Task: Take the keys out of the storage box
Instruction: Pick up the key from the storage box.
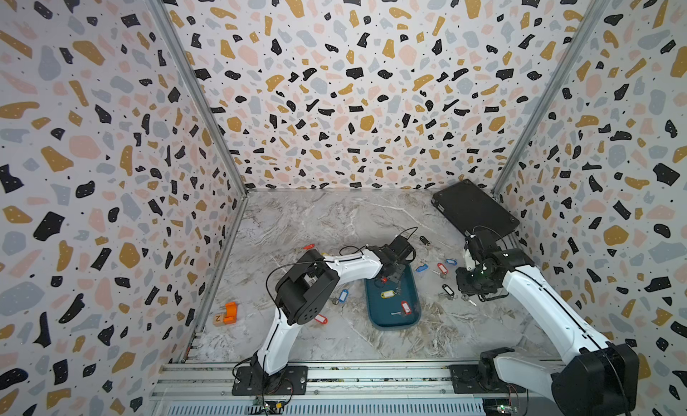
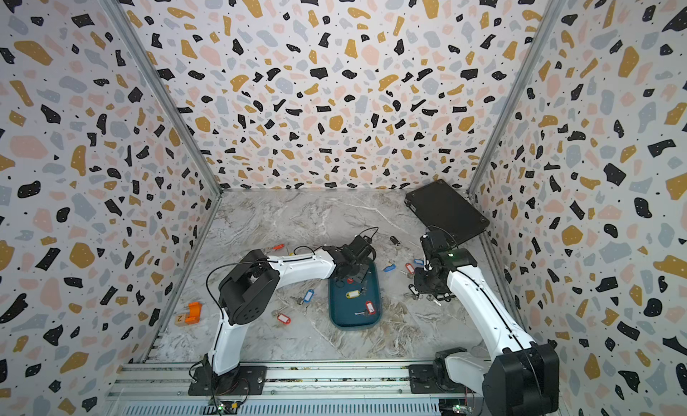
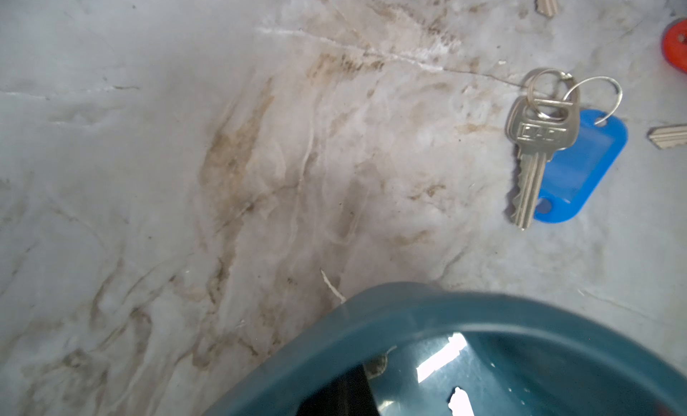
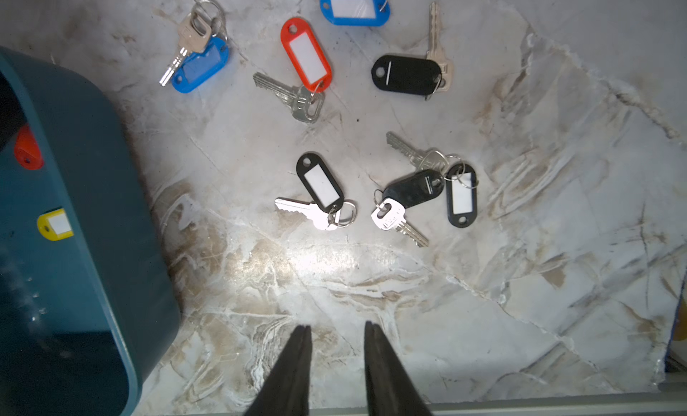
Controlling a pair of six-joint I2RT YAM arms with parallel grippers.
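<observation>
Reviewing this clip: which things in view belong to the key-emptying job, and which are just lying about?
Belongs to the job:
storage box; yellow-tagged key, red-tagged key and second red tag inside it; loose tagged keys on the table.

Just lying about:
black case; orange block; small numbered block.

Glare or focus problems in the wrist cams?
Left wrist view: storage box rim close and soft, white glints on its floor. Right wrist view: bright hotspot on the table beside the keys, which are sharp.
</observation>
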